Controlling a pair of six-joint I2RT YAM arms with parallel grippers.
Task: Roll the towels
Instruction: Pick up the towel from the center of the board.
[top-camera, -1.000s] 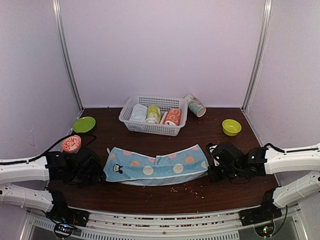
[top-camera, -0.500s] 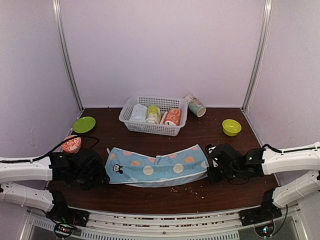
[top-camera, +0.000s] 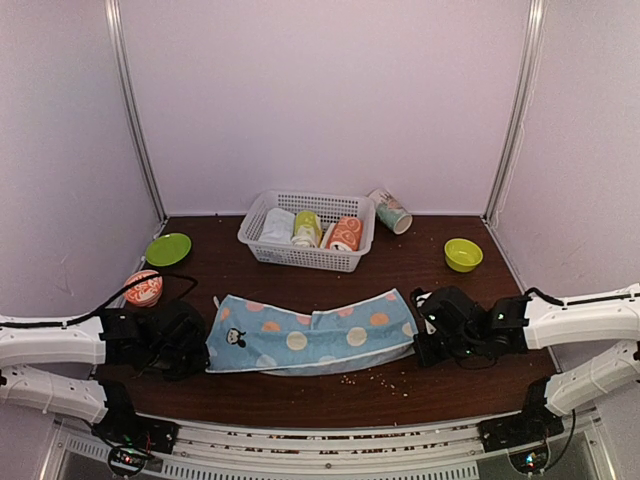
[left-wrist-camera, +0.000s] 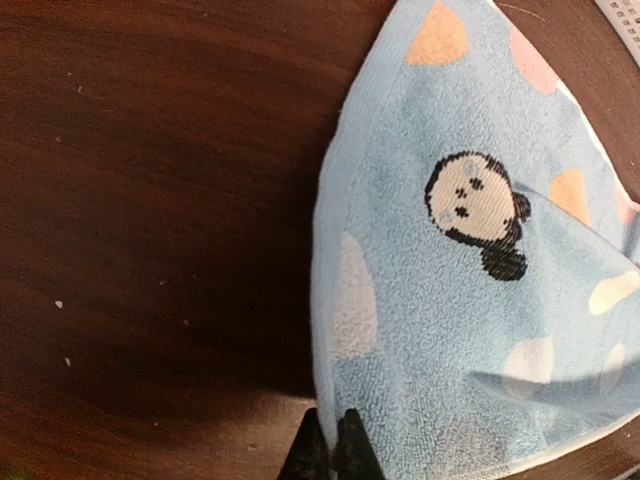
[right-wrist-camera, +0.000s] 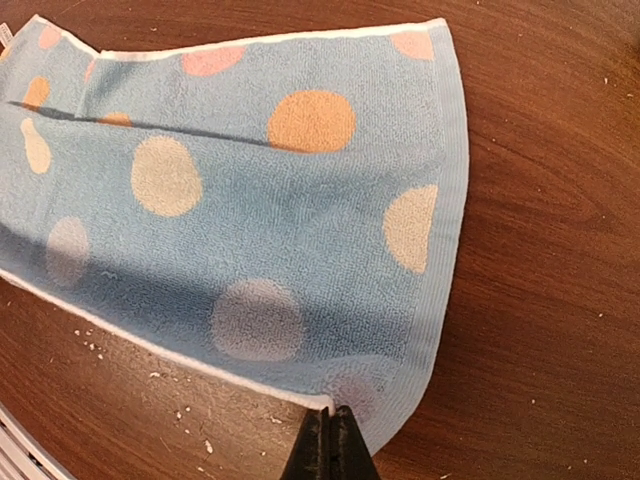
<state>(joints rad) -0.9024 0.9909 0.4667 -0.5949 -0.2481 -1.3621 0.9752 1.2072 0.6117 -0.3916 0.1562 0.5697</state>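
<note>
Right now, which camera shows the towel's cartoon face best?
The left wrist view: the cartoon face is large and sharp there. The top view shows a tiny dark speck; the right wrist view shows only the other end of the blue towel.

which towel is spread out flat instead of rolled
The light blue spotted towel lying on the table in front of the basket; the other towels sit rolled up inside that basket.

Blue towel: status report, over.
Left fingers shut on blue towel's near-left corner. Right fingers shut on its near-right corner. Towel spread out, not yet rolled. Crumbs by near hem; basket behind.
</note>
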